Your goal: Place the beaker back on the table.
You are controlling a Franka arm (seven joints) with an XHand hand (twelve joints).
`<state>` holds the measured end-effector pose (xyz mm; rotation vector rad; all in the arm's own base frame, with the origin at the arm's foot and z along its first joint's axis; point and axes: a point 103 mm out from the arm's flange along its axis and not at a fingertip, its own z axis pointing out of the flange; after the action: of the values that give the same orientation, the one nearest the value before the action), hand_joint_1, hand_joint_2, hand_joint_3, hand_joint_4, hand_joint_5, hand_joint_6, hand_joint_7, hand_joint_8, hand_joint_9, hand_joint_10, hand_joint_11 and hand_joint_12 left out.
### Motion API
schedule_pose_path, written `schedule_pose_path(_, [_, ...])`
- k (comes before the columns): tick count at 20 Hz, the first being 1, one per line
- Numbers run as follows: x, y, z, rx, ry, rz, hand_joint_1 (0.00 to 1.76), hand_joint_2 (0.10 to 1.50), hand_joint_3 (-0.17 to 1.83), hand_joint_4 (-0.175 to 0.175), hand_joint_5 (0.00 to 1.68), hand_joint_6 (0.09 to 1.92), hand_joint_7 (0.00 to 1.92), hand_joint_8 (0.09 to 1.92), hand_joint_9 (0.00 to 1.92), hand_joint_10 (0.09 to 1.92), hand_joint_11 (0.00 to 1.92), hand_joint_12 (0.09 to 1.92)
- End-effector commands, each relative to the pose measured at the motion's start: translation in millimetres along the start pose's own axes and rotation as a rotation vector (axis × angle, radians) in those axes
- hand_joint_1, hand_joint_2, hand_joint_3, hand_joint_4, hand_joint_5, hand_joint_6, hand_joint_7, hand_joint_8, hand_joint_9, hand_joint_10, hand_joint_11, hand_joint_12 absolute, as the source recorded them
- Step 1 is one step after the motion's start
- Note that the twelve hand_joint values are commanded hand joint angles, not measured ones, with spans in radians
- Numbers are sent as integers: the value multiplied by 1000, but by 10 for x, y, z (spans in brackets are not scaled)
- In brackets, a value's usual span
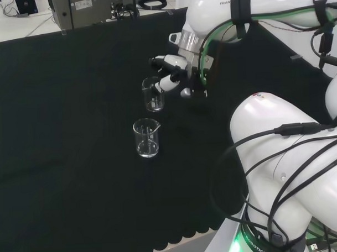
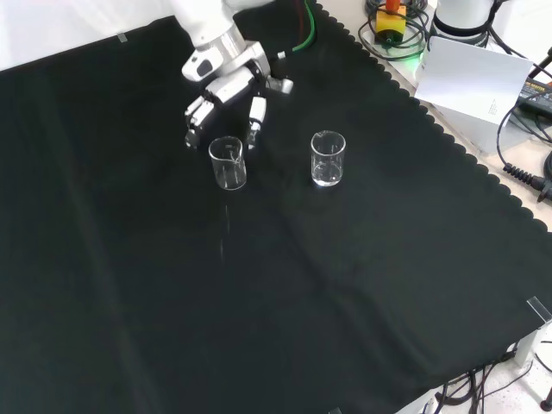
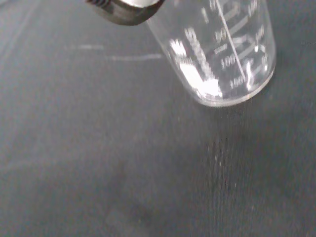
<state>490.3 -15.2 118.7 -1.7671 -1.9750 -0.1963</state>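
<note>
Front view: beaker [image 2: 228, 162] on cloth [image 2: 259, 302], just below robot hand [image 2: 226, 90]; second beaker [image 2: 328, 159] to right.

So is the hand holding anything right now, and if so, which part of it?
The hand holds nothing; its fingers are open just above a clear beaker. The other beaker stands apart, untouched.

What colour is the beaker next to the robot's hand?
The beaker is clear, colourless glass with white markings, best seen in the wrist view.
</note>
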Motion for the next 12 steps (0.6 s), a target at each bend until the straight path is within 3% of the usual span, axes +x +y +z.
schedule_pose_path(1, [179, -440, -591, -38, -110, 32, 880, 908, -175, -42, 248, 87, 89, 597, 532, 87, 50, 1372])
schedule_pose_path(6, [337, -863, -971, -44, -244, 96, 864, 938, -175, -43, 274, 87, 124, 615, 551, 87, 49, 1383])
schedule_pose_path(10, [439, -1159, -1240, -18, -297, 167, 854, 952, -175, -43, 280, 87, 129, 618, 551, 87, 45, 1386])
schedule_pose_path(12, [490, -1289, -1336, -25, -312, 182, 833, 963, -175, -42, 281, 87, 126, 618, 541, 87, 33, 1389])
